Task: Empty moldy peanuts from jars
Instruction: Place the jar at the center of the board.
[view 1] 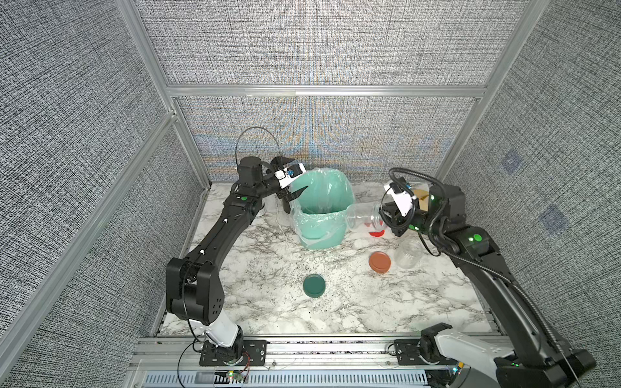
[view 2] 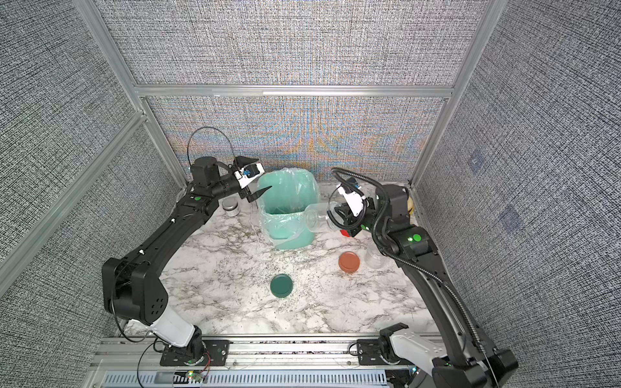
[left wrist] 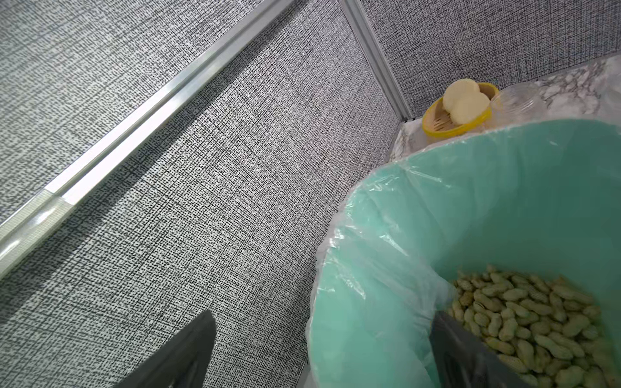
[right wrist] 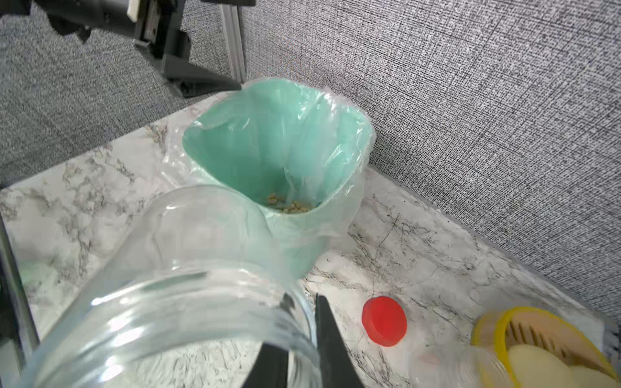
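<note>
Clear jar (view 1: pixel 361 218) in right jaws lies beside bin (view 1: pixel 322 236) edge; left jaws wide.

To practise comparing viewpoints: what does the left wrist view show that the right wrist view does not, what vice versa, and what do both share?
Only the left wrist view shows the silver wall rail and the peanuts as a wide heap. Only the right wrist view shows the red lid and the clear jar, its rim pinched by the right gripper. Both show the lined green bin and the yellow basket of cream discs.
</note>
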Tool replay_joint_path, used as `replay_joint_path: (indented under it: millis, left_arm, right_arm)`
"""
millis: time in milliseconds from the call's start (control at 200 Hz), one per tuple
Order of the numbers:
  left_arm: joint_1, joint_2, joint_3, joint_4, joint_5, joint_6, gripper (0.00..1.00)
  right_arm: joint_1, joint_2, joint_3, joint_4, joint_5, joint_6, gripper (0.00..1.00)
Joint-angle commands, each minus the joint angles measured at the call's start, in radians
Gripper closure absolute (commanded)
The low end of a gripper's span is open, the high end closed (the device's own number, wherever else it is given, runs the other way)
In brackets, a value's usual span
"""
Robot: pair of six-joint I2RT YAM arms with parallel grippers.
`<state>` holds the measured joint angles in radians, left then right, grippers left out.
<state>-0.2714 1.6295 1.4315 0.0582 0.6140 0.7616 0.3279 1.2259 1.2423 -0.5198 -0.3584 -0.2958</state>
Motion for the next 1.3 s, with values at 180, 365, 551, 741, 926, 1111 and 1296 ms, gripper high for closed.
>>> replay_joint_path:
  millis: [180, 365, 551, 741, 926, 1111, 1296]
  left_arm:
    - [0.009, -0.043, -0.064, 0.106, -0.047, -0.039, 0.00]
    - [0.021, -0.075, -0.114, 0.088, -0.044, -0.030, 0.00]
    - [0.034, -0.119, -0.171, 0.070, -0.045, -0.045, 0.00]
    - [0.056, -0.184, -0.271, 0.110, -0.066, -0.129, 0.00]
    - [0.074, -0.239, -0.368, 0.154, -0.115, -0.217, 0.01]
    - [0.098, -0.279, -0.446, 0.199, -0.216, -0.280, 0.00]
    - [0.128, -0.309, -0.489, 0.203, -0.260, -0.298, 0.00]
  right_arm:
    - [0.072, -0.053, -0.026, -0.072, 0.024, -0.285, 1.00]
    - [0.164, 0.004, -0.001, -0.163, 0.065, -0.367, 1.00]
    - [0.278, 0.059, -0.017, -0.183, 0.184, -0.403, 1.00]
    - [0.375, 0.192, 0.014, -0.270, 0.293, -0.436, 1.00]
    - [0.440, 0.316, 0.035, -0.313, 0.338, -0.454, 1.00]
    - [0.484, 0.395, 0.014, -0.277, 0.319, -0.454, 1.00]
    - [0.522, 0.506, 0.020, -0.259, 0.374, -0.425, 1.00]
